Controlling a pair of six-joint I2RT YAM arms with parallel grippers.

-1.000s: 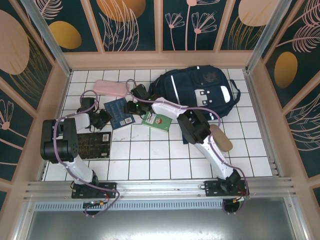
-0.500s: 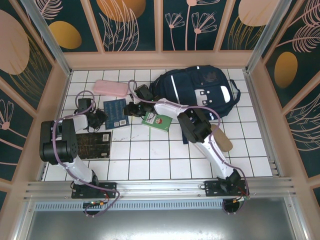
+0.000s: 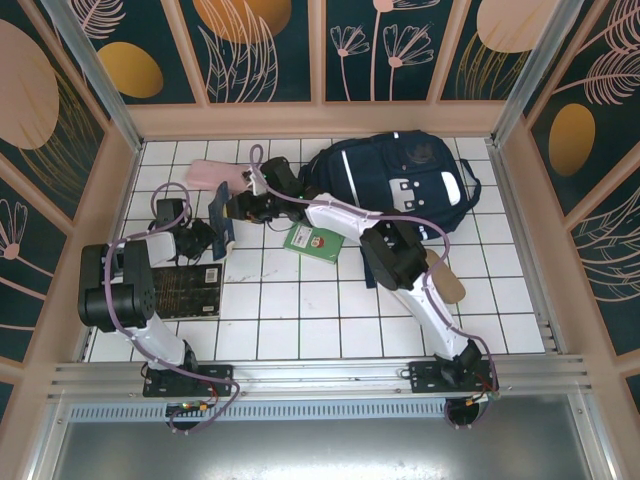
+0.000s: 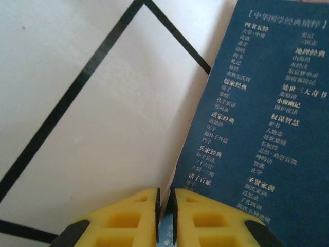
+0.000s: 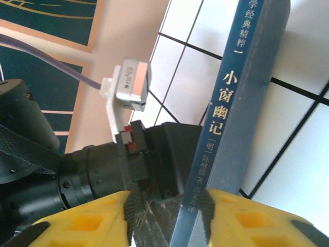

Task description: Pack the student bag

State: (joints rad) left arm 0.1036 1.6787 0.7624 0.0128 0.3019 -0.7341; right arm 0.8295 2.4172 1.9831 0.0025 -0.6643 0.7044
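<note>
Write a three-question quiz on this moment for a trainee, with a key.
1. True or false: in the top view, the large dark navy fabric backpack lies to the right of the flat pink pouch.
2. Which thing is the left gripper shut on? A: the thin blue paperback book; B: the pink pouch; C: a backpack strap.
3. Fill the gap: the open jaws of the right gripper stand on either side of the blue book's ____.
Key: 1 true; 2 A; 3 spine.
</note>
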